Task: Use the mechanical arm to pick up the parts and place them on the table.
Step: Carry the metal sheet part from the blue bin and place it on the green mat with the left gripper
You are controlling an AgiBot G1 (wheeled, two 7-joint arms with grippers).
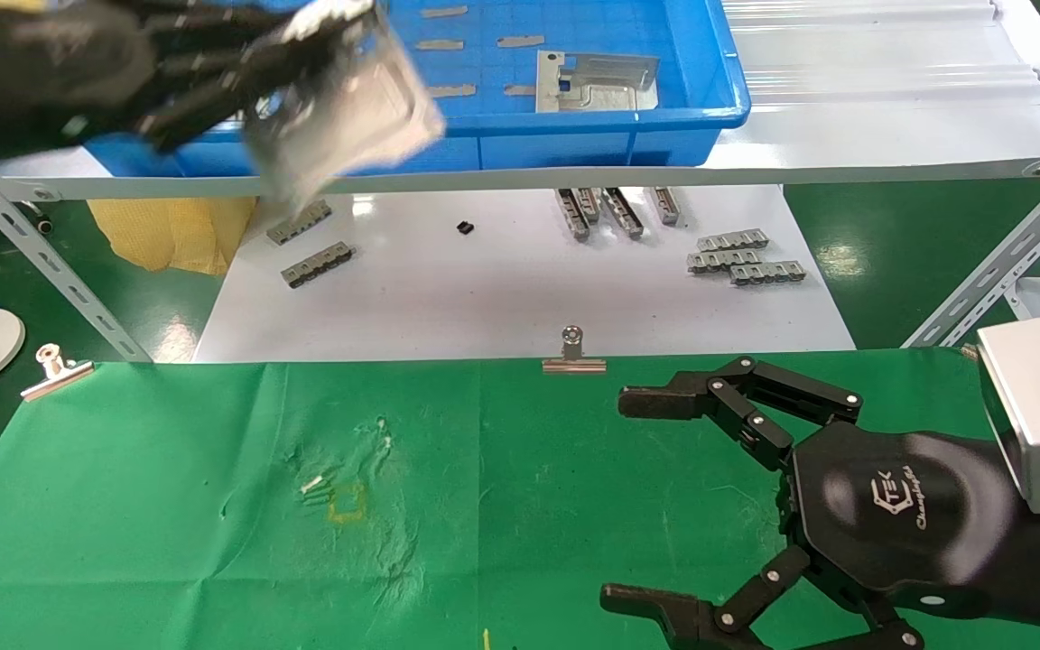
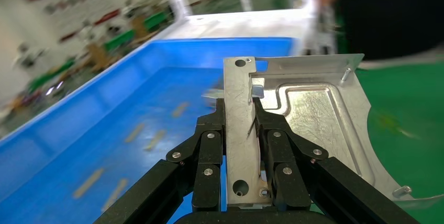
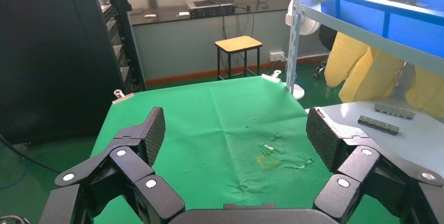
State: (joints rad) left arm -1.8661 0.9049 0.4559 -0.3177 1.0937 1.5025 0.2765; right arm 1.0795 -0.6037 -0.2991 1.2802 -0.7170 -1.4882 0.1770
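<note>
Above the blue tray point(image 1: 719, 81), the left gripper point(image 2: 242, 110) is clamping a sheet-metal part point(image 2: 309, 114); the right gripper point(image 1: 637, 496) is hanging wide open over the green table point(image 1: 168, 506).

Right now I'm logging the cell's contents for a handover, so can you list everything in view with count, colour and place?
Plates: two, silver; one held in the air by the left tool, one lying in the tray.
Tray: one, blue, on the shelf.
Strips: several, grey, on the white tabletop; a few more in the tray.
Clips: two seen from the head, silver; one at the cloth's far edge, one at its left corner.
Cloth: one, green, in front, with a yellow square mark.
Left tool: black, shut on a plate beside the tray.
Right tool: black, open, above the cloth.
</note>
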